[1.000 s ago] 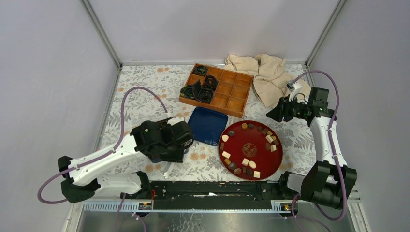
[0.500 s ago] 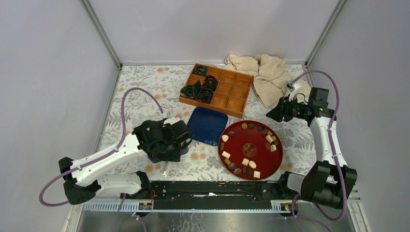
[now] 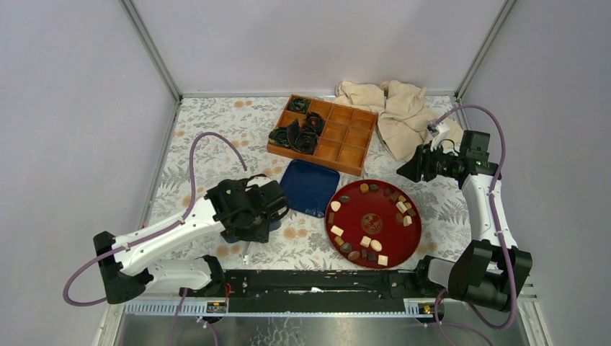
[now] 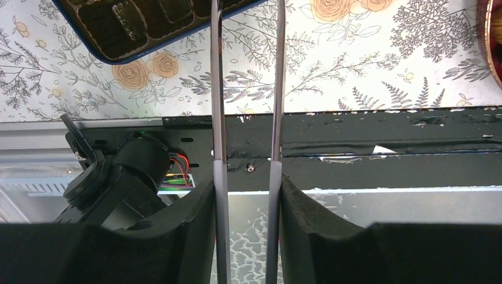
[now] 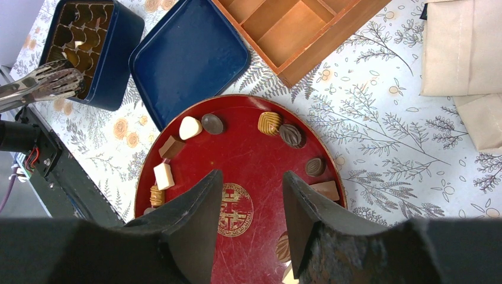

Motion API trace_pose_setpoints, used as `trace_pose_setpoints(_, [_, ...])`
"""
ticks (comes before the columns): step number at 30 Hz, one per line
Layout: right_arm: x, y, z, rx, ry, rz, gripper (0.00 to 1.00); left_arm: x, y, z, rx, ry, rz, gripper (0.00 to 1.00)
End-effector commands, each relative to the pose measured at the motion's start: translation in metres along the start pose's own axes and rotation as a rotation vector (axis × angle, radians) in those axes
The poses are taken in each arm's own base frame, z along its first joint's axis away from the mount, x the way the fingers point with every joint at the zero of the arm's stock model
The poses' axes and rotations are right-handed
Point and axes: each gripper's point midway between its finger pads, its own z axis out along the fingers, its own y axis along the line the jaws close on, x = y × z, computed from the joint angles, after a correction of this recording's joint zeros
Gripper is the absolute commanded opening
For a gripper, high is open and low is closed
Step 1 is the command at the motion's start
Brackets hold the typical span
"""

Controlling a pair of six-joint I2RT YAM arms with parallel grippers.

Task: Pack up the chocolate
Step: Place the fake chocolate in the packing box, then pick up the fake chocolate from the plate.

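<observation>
The chocolate (image 5: 269, 123) is scattered round a red plate (image 3: 360, 205) by the desk's (image 3: 216, 137) near edge, its oval pieces turned every way. Tongs (image 4: 216, 89) are clenched in the left hand (image 4: 247, 195); the right hand (image 5: 248, 183) is held released. Since earlier, only the left arm (image 3: 173, 231) has been shifted slightly.

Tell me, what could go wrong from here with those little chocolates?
1. The chocolates lie close together on the red plate and are small beside the open right gripper. A pinch might nudge the neighbours or let one slip.
2. The left gripper holds thin metal tongs, whose tips sit near the rim of the blue box. A slightly off move could bump the box or miss its small compartments.
</observation>
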Motion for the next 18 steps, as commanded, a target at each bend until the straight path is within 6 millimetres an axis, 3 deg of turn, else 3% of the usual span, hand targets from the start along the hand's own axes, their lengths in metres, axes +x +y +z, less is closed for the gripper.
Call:
trace_pose_setpoints(1, [-0.001,0.002,-0.001,-0.022,-0.009,-0.012,0.49,-0.004,-0.004,0.004,0.012,-0.013,0.004,0.41])
trace_pose_setpoints(11, [-0.001,0.002,-0.001,-0.022,-0.008,-0.012,0.49,-0.006,-0.005,0.006,0.012,-0.015,0.017,0.53])
trace_pose_setpoints(18, [0.0,0.002,-0.001,-0.023,-0.007,-0.012,0.5,-0.017,-0.012,-0.009,0.06,-0.062,-0.001,0.48])
